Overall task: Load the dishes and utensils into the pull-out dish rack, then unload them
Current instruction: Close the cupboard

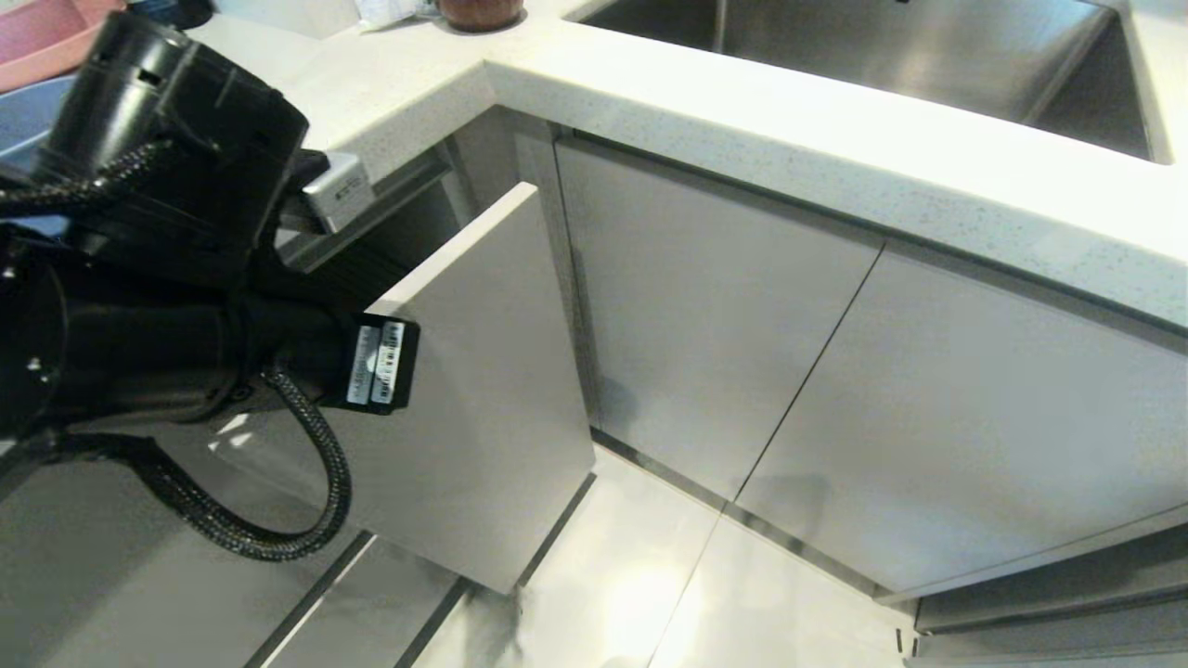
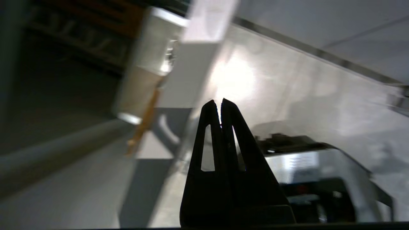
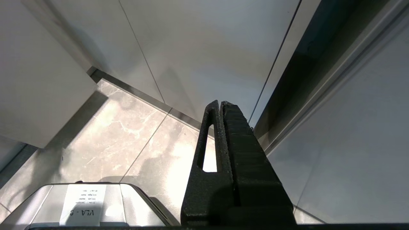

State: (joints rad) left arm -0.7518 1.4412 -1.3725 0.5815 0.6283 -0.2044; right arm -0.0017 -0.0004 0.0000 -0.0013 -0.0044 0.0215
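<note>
White speckled surface [image 1: 835, 139] wraps the corner, steel sink [image 1: 882, 46] set in; brown pot base [image 1: 480, 13] and pink plate [image 1: 42, 37] on it.

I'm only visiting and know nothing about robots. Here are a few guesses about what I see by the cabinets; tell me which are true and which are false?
1. The tall grey cabinet front stands pulled out from the row of cabinets. True.
2. The left gripper holds a spoon. False: its fingers are shut with nothing between them.
3. A steel sink is set into the white countertop. True.
4. The right gripper is wide open. False: it is shut, pointing at the grey cabinet fronts.
5. The left arm is out of the head view. False: it fills that view's left side, beside the pulled-out front.
</note>
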